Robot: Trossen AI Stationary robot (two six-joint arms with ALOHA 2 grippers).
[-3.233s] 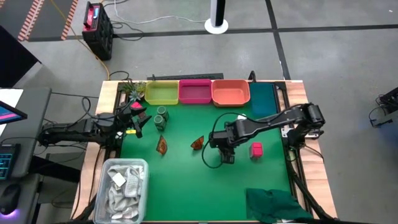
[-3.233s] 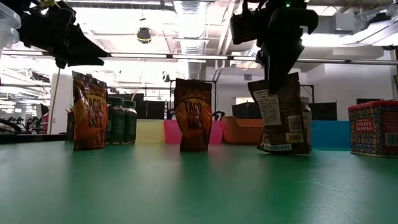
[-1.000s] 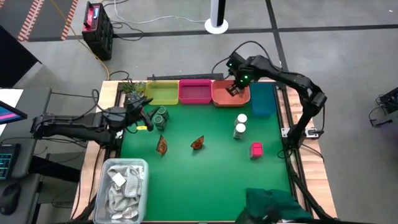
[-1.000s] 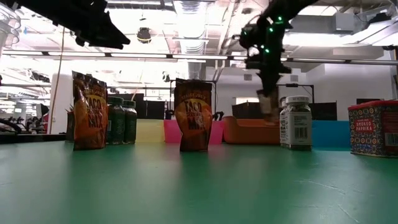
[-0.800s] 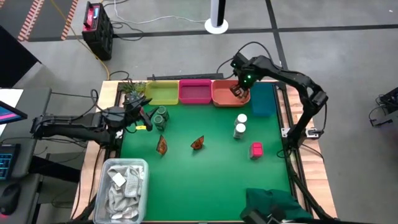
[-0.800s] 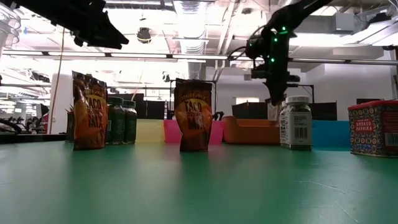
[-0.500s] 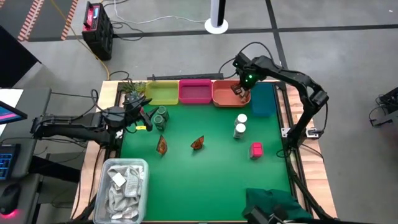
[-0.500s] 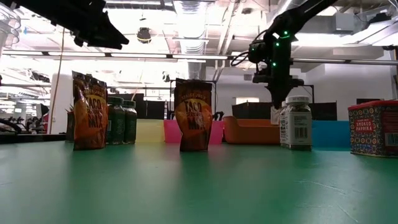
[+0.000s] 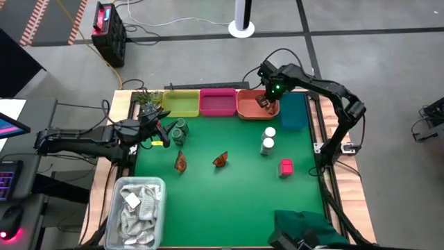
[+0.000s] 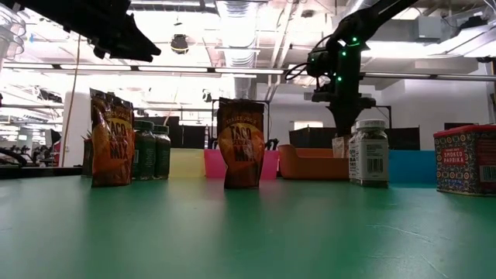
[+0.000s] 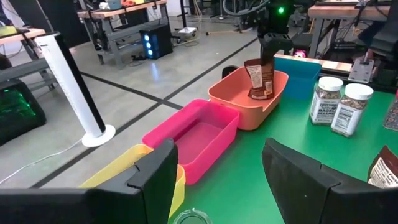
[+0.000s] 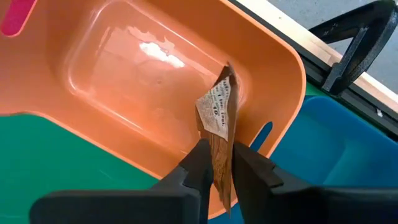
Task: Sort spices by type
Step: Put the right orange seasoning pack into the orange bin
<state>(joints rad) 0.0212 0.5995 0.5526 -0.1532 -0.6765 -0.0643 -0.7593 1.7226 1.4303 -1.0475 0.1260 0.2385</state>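
We see the right gripper above the orange plastic tray at the far edge of the green tabletop. The orange-brown packet stands on edge inside that tray, near its end beside the teal tray. The packet's top edge sits between the two dark fingers; the fingers stand a little apart on either side of it, and we cannot tell whether they press it or have let go.

In the left wrist view the same packet leans in the tray with the right gripper just over it.

The left gripper hangs near the left edge of the tabletop, fingers apart and empty, just beside two dark green jars.

Two more orange-brown packets stand mid-table. Two white-capped jars stand touching, near the right side, close to the teal tray. One pink box sits toward the right edge. Pink tray and yellow tray line the far edge beside the orange one.
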